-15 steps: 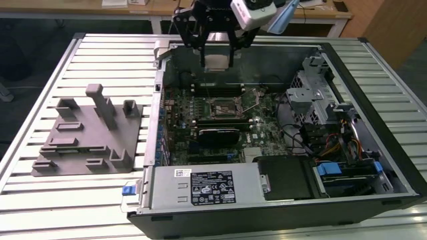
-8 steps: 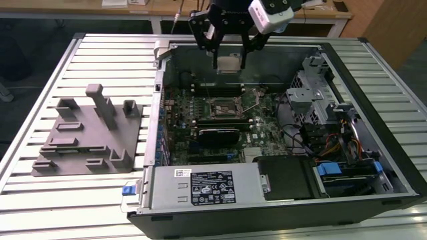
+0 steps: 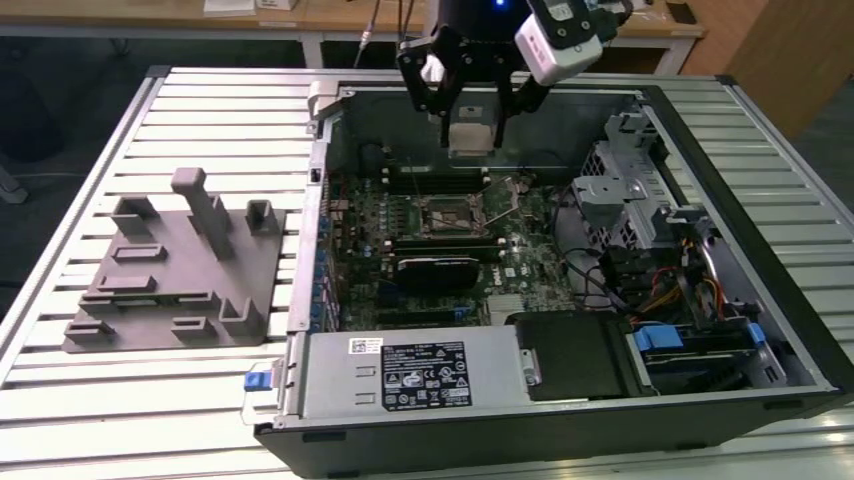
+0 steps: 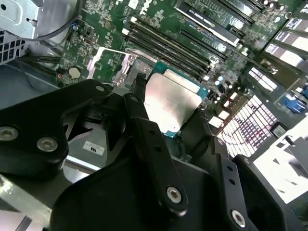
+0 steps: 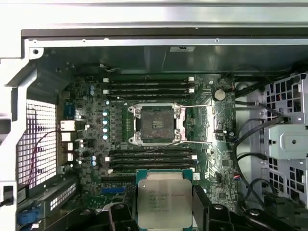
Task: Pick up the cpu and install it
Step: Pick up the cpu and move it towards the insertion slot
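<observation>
First wrist view shows the gripper clamped on the cpu, a finger against each of two opposite edges and the silver top facing the camera. The empty socket lies out beyond the fingertips, well apart from the chip, between two banks of memory slots, and its frame looks about square with the chip's edges. In the exterior view the held chip hangs above the open computer case, with the socket lower down on the motherboard.
</observation>
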Controlling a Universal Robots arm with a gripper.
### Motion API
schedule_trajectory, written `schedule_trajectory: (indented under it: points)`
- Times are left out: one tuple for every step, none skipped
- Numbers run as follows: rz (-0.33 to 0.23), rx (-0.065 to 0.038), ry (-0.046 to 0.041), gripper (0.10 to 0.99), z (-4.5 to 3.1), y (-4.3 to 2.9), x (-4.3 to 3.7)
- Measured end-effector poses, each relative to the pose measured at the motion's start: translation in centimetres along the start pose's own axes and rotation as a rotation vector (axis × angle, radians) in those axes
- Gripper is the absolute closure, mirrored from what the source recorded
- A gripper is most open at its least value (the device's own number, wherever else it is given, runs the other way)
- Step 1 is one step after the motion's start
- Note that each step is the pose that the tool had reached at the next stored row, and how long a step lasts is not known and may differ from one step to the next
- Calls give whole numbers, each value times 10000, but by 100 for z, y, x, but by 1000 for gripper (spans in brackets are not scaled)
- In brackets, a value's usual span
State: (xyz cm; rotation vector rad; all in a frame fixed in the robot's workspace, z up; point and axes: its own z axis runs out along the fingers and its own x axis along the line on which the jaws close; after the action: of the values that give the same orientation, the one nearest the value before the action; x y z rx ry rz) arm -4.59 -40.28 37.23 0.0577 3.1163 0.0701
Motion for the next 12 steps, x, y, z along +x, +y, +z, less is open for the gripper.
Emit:
schedule_trajectory:
  points:
    - [1, 1, 1, 545, 17, 1, -2]
    - [0, 1, 2, 545, 36, 2, -4]
    - [0, 1, 2, 545, 54, 3, -6]
    - [0, 1, 2, 545, 72, 4, -8]
    - [-1, 3, 3, 545, 90, 5, -10]
    - [0, 4, 3, 545, 109, 5, -12]
    - [0, 6, 3, 545, 126, 6, -15]
    - [-1, 7, 3, 545, 146, 6, -18]
    - [-1, 8, 4, 545, 163, 7, -21]
    - [0, 8, 4, 545, 182, 7, -24]
    - [0, 9, 4, 545, 201, 8, -27]
    - [0, 10, 4, 545, 219, 9, -30]
